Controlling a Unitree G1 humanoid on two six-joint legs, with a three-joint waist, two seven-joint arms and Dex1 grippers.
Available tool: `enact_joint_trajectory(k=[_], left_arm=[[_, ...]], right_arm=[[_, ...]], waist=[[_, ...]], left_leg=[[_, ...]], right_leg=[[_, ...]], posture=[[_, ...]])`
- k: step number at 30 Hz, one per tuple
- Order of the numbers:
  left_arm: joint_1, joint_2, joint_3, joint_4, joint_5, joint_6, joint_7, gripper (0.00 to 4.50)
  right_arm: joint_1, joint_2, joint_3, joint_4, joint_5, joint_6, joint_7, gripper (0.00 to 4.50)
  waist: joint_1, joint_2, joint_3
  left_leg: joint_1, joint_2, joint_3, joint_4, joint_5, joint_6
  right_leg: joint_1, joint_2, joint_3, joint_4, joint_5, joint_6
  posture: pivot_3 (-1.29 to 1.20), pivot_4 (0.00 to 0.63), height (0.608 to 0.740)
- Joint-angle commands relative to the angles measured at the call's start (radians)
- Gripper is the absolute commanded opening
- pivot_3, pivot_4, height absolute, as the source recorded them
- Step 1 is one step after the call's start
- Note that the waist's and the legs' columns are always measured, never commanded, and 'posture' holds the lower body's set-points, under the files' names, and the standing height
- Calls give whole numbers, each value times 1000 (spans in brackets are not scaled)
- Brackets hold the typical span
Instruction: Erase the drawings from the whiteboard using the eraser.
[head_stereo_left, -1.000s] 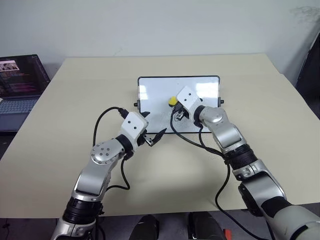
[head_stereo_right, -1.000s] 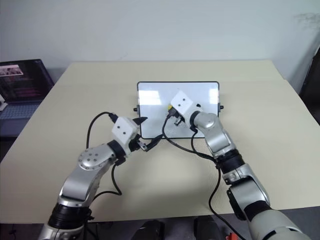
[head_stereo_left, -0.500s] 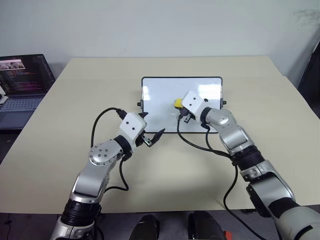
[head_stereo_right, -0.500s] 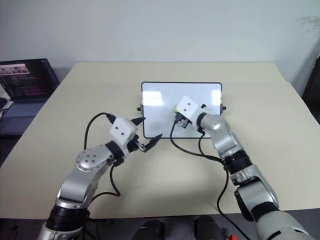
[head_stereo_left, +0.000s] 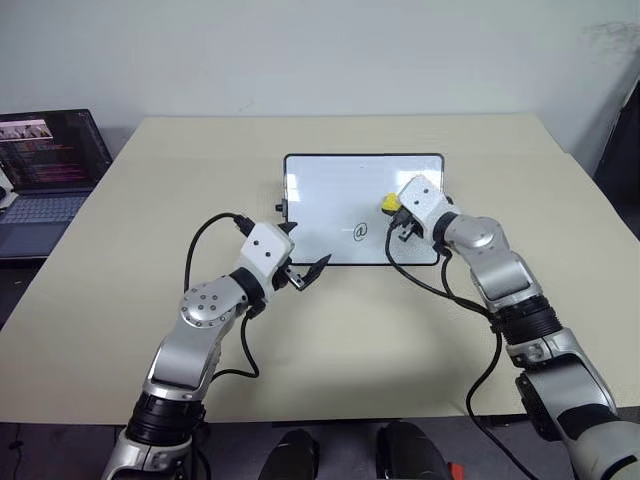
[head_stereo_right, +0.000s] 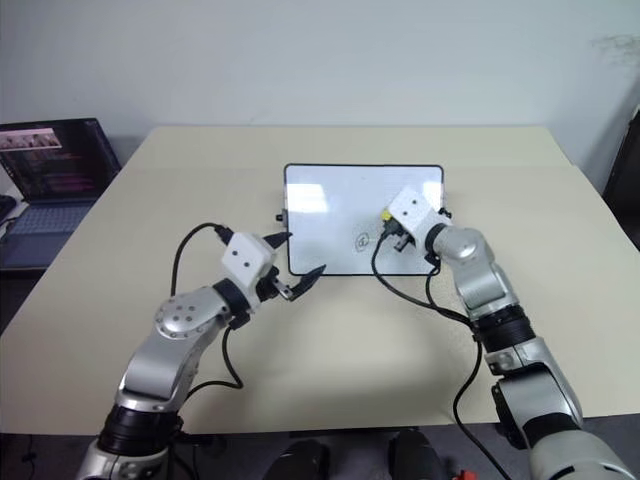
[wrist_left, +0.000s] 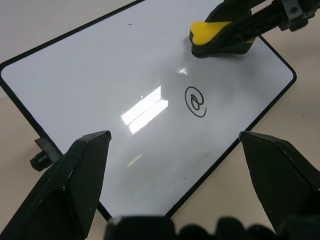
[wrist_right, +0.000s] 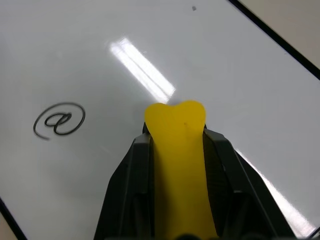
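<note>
On whiteboard (head_stereo_left: 330, 215): @ swirl (wrist_left: 195, 101) crisp at wrist, speck overhead.

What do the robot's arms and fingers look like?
Both arms are silver-grey metal with rounded joint housings and black ribbed bands lower down. Each wrist carries a white box, and a loose black cable loops from it back along the arm. The left gripper and right gripper each have two black, pointed, wedge-shaped fingers.
</note>
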Motion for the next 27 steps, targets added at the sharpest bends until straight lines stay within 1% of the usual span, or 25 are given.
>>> enact_joint_trajectory(k=[1, 5, 9, 14, 18, 27], left_arm=[[-26, -1, 2, -16, 0, -24, -5, 4500], [-36, -2, 0, -11, 0, -24, -5, 4500], [-34, -2, -1, -17, -1, -22, -2, 4500], [-26, -3, 2, -28, -1, -15, 6, 4500], [-15, -2, 9, -42, -1, -10, 16, 4500], [-8, -6, 7, -48, -1, -8, 23, 4500]], right_arm=[[-76, 41, -45, -66, 30, 20, -32, 997], [-133, 84, -41, -45, 32, 19, -48, 997], [-205, 135, -29, 46, 34, -33, -66, 997], [-248, 163, -19, 138, 26, -99, -65, 997], [-261, 164, -15, 203, 15, -142, -68, 997], [-284, 154, -15, 302, -16, -171, -75, 997]], waist=[[-5, 0, 0], [-7, 0, 0], [-6, 0, 0], [-3, 1, 0], [-4, 1, 0], [-5, 1, 0]], left_leg=[[0, 1, 0, 0, 0, 0], [0, 1, 1, -2, 1, -3], [-3, 1, 1, -4, 1, -3], [-3, 1, 2, -4, 1, -3], [-2, 1, 2, -4, 1, -3], [-2, 1, 5, -4, 1, -3]], right_leg=[[-1, 0, 0, 0, 0, 0], [-3, 0, 1, 0, 0, 0], [-6, 0, 1, -1, 0, 0], [-6, 0, 2, -1, 0, 0], [-6, 0, 2, -1, 0, 0], [-7, 0, 2, 0, 0, 0]], posture=[[0, 150, 740], [0, 150, 740], [0, 150, 740], [0, 150, 740], [0, 150, 740], [0, 150, 740]])
